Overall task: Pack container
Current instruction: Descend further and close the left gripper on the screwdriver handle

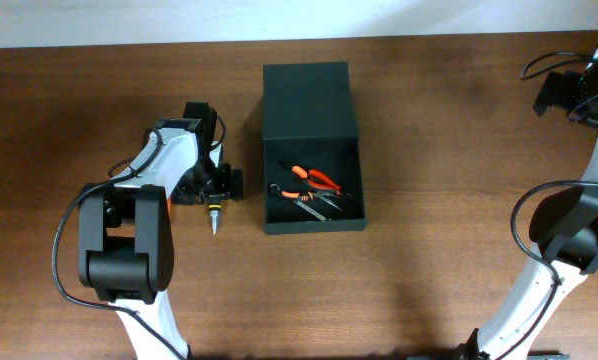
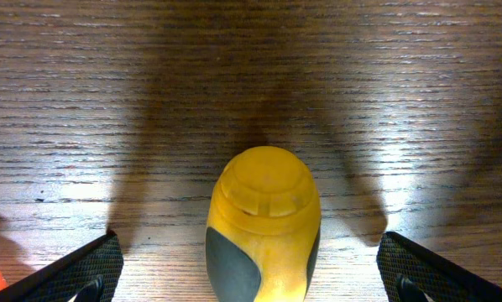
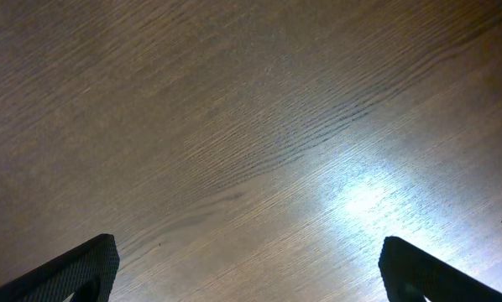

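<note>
Yellow with a grey grip patch, the screwdriver (image 2: 264,226) handle fills the low middle of my left wrist view, lying on the wooden table (image 2: 108,101) with its rounded butt pointing away from me. My left claw (image 2: 253,277) is spread wide, one dark finger (image 2: 79,268) on each side of the handle and neither touching it, so nothing is pinched yet. From overhead the container (image 1: 315,226) sits just to the right of this arm, well within reach. Its flap lid (image 1: 309,100) is thrown back flat on the far side and its tray is open, with orange-handled pliers (image 1: 314,180) and a few small dark tools I cannot name already inside. My right claw (image 3: 251,281) is also spread, hanging over bare wood far off at the table's right edge, holding nothing. I judge the step in hand to be picking up the screwdriver to put it in the box. To do it well I should stay this low, where my fingers straddle the thick part of the handle, centre it between them, and close squarely across the rubbery grey patch, since the round plastic may roll or squirt out of a skewed pinch. Then I should lift clear of the box wall and lay the tool in the free strip beside the pliers.
</note>
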### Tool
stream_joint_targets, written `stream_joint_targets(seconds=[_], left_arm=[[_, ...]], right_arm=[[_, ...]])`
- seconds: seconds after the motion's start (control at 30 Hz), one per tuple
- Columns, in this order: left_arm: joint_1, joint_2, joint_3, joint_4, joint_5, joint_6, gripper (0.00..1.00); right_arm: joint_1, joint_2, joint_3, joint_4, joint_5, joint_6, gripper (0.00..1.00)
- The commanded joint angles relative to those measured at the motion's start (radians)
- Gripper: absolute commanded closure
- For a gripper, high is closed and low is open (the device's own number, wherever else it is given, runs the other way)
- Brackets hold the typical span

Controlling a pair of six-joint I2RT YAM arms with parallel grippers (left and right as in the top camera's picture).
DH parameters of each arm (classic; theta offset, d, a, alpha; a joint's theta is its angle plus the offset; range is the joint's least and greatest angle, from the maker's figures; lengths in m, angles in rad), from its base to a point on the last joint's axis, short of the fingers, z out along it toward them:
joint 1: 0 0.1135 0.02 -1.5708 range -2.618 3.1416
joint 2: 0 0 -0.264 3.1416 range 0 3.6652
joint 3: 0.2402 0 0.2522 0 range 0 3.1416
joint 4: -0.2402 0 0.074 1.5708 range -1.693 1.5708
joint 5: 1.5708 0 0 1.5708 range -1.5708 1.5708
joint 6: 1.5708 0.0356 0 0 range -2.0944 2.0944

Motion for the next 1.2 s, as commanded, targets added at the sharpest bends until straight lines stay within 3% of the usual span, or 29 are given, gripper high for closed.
stream_joint_targets(seconds=[0.0, 0.17, 0.5, 0.57, 1.17], left_arm=[[0.003, 0.013, -0.018, 0.001, -0.006, 0.013, 0.01], [0.003, 0.013, -0.018, 0.000, -0.006, 0.013, 0.00], [0.003, 0.013, -0.018, 0.003, -0.006, 0.013, 0.11], [0.003, 0.013, -0.018, 0.006, -0.006, 0.013, 0.19], [0.003, 0.013, -0.018, 0.014, -0.006, 0.013, 0.49]], right_arm=[[-0.007, -0.024, -0.003, 0.000, 0.016, -0.006, 0.01], [-0.007, -0.024, -0.003, 0.000, 0.016, -0.006, 0.01], [-0.007, -0.024, -0.003, 0.000, 0.016, -0.006, 0.02], [-0.007, -0.024, -0.003, 0.000, 0.016, -0.006, 0.01], [-0.007, -0.024, -0.003, 0.000, 0.016, -0.006, 0.01]])
